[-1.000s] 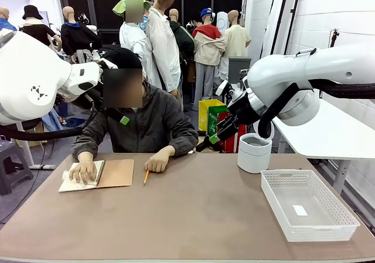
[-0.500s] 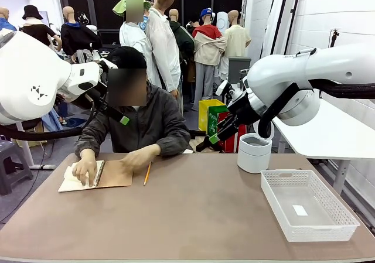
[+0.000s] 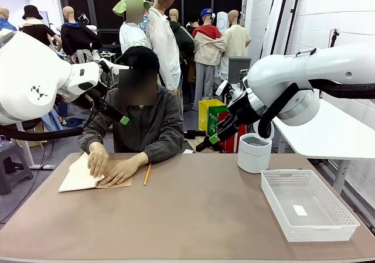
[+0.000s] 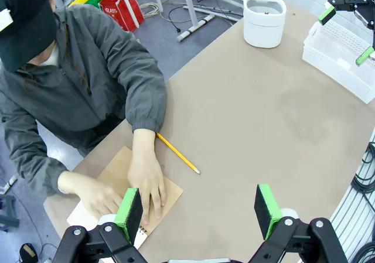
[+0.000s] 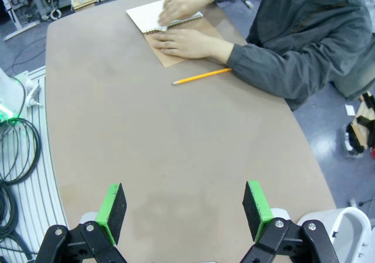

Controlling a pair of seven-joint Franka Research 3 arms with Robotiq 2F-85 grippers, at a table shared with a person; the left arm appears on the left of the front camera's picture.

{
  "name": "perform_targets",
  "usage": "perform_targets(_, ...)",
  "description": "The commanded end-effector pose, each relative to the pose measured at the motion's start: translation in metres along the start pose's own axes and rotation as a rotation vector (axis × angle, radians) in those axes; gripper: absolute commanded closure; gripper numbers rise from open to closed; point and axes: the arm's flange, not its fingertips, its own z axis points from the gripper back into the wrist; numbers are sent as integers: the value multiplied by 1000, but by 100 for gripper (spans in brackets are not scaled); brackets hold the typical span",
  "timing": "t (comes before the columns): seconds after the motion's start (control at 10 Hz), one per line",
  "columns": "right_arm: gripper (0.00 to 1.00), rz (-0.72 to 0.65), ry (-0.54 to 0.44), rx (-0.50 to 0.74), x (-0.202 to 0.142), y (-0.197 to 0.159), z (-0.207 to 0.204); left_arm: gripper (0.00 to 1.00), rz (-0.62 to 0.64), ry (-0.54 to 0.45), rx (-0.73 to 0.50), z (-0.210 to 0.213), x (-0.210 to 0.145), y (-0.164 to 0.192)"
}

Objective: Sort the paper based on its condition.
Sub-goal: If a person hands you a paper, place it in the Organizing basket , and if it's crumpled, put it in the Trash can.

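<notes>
Front view, starting on the left: the left gripper (image 4: 198,207) hangs above the table's far left corner, fingers spread wide with nothing between them. Under and beyond those fingers lies the paper (image 3: 75,181), a white sheet on top of an open notebook (image 3: 122,183) with a brown cover. Whether the sheet is loose or bound is hard to say from here. The person has one hand (image 3: 98,159) pressing on the sheet by the spiral, and the other hand (image 3: 120,170) flat on the brown cover. In the left wrist view both hands sit just past the left green pad. A yellow pencil (image 3: 146,174) rests on the table right beside the notebook, ahead of the gap between the left fingers. Moving along, the right gripper (image 5: 183,205) hovers high over the far edge, fingers wide apart and holding nothing, with bare table (image 5: 146,157) beneath them. Beside and below those fingers stands a white round tub (image 3: 254,152), then a white basket (image 3: 274,200) nearer the front edge.
</notes>
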Motion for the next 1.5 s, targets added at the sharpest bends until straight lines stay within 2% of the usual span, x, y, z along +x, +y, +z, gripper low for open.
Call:
perform_targets(0.0,0,-1,-1,0,0,0,0,0,15,2,5,0,-1,0)
perform_targets(1.4,0,-1,-1,0,0,0,0,0,15,2,5,0,-1,0)
